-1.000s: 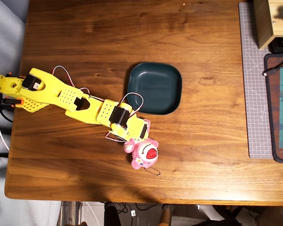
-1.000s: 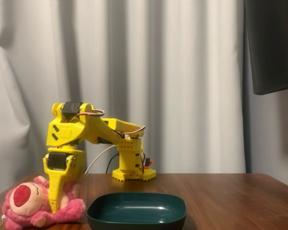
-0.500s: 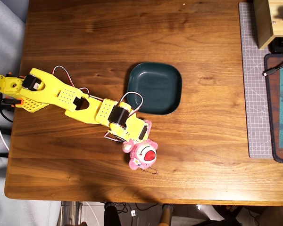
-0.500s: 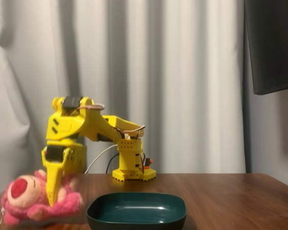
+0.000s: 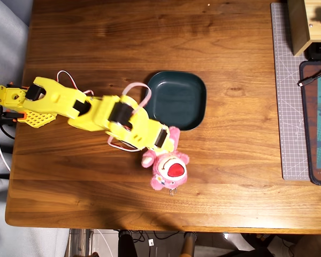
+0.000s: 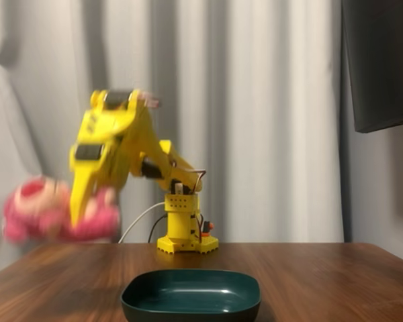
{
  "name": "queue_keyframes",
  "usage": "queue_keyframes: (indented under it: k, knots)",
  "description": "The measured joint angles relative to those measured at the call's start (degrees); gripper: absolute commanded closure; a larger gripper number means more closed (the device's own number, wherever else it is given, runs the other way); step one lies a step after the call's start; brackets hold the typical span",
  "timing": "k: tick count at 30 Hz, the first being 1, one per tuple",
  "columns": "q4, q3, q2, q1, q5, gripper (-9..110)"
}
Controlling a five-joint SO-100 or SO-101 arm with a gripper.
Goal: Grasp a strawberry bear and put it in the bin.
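The strawberry bear (image 5: 169, 167) is a fluffy pink plush with a red-and-white muzzle, and it hangs in the air. In the fixed view the strawberry bear (image 6: 37, 209) is blurred and well above the table, left of the bin. My yellow gripper (image 5: 166, 143) is shut on its body; in the fixed view the gripper (image 6: 80, 213) points down across the plush. The bin (image 5: 175, 100) is a dark teal rounded-square dish with nothing in it. The bin (image 6: 191, 294) sits at the front of the table, below and to the right of the bear.
The arm's yellow base (image 6: 186, 235) stands at the back of the wooden table (image 5: 123, 43). A grey cutting mat (image 5: 289, 96) with a dark tablet and a wooden box lies along the right edge in the overhead view.
The gripper has lifted the bear off the table, high into the air. In the overhead view arm and bear have shifted slightly toward the bin.
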Motion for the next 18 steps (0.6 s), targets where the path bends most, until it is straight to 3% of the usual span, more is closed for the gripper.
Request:
queue_keyframes:
  k: [9,18]
  knots:
    - [0.00,14.24,18.81,9.14,0.70,102]
    - [0.00,17.67,20.83,18.46,4.92,101]
